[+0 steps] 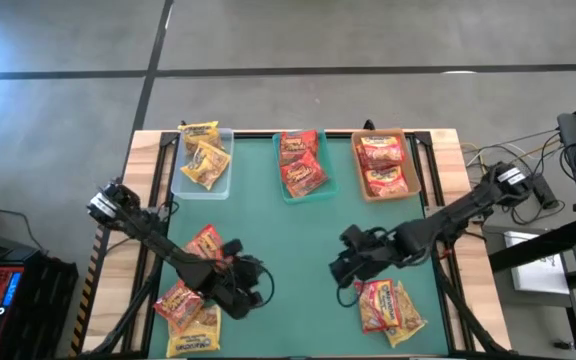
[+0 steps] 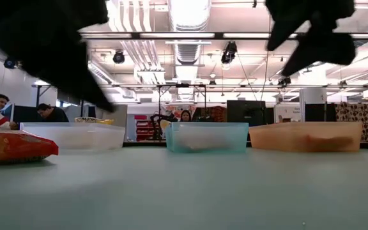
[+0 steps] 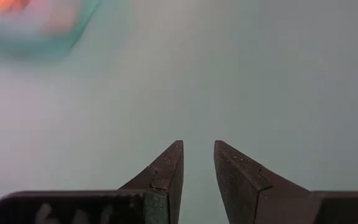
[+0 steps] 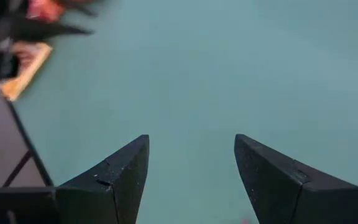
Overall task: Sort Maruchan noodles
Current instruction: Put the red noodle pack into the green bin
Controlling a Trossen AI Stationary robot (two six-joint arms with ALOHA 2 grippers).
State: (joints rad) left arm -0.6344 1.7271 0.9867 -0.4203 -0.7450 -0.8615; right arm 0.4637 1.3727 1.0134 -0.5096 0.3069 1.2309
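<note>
three trays are being shown lined up along the far edge of the green mat. the clear tray, at the mat's far left corner, is being filled with two yellow packets. the teal tray, at the middle of the mat's far edge, is being filled with two red packets. the tan tray, at the mat's far right corner, is being filled with two orange-red packets.

the remaining maruchan noodles are being left loose on the mat: a cluster of red and yellow packets at the mat's near left corner, and a red and a yellow packet at the mat's near right. all are being seen as flat, crinkly packets with printed logos.

the left gripper is being held over the mat just beside the near left cluster, its fingers narrowly parted with nothing between them. the right gripper is being held over the mat just beyond the near right packets, its fingers spread wide and holding nothing.
</note>
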